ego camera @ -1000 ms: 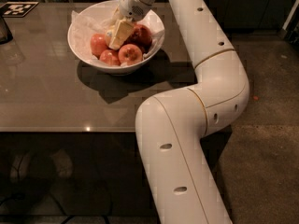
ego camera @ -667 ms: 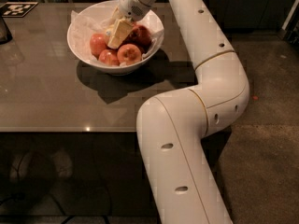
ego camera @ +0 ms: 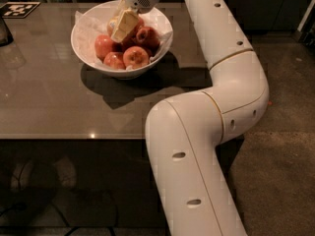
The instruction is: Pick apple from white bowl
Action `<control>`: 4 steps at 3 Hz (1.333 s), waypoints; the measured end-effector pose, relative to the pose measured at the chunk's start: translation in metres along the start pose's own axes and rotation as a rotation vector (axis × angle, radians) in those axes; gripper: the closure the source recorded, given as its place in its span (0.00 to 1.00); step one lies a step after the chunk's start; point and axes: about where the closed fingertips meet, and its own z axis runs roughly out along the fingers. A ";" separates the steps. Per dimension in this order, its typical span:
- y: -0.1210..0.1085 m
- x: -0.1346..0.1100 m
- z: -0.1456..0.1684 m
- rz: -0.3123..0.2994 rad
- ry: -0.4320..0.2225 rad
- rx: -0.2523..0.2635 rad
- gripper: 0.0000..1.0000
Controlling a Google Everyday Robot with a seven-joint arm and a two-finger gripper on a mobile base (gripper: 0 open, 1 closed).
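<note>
The pincer [ego camera: 124, 26] is down inside the white bowl [ego camera: 97, 67], toward its far side and low among the fruit. It is closed on the pale yellow-gold apple. The apple [ego camera: 112, 27], the pale yellow-gold one, shows only as a sliver touching the pincer in the far half of the bowl; the rest of it is hidden behind the pincer. Four red apples [ego camera: 136, 57] crowd the near half of the bowl, one of them pressed close against the pincer. Crumpled white paper [ego camera: 87, 25] lines the bowl's inside wall. The bowl stands on a glossy brown desk [ego camera: 49, 102], and the arm [ego camera: 226, 77] reaches into it from above the bowl's far rim. A black-and-white marker tag [ego camera: 18, 9] lies on the desk well apart from the bowl.

Judging the risks: the red apples are packed tight, so a lift could drag one up and over the bowl's rim. If the hold on the round, smooth apple is off-centre, it may slip and fall back into the bowl. The paper could also snag and rise with the pincer, tipping fruit out.

Against the picture from a second ago, the pincer sits very slightly higher in the bowl, with the arm barely shifted. The bowl, the paper and the red apples lie where they did.
</note>
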 end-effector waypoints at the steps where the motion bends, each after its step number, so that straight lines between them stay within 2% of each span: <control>1: 0.005 -0.007 -0.009 0.020 0.004 -0.006 1.00; 2: 0.010 -0.017 -0.019 0.025 -0.012 -0.012 1.00; 3: 0.017 -0.047 -0.042 -0.023 -0.039 0.002 1.00; 4: 0.017 -0.047 -0.042 -0.023 -0.039 0.002 1.00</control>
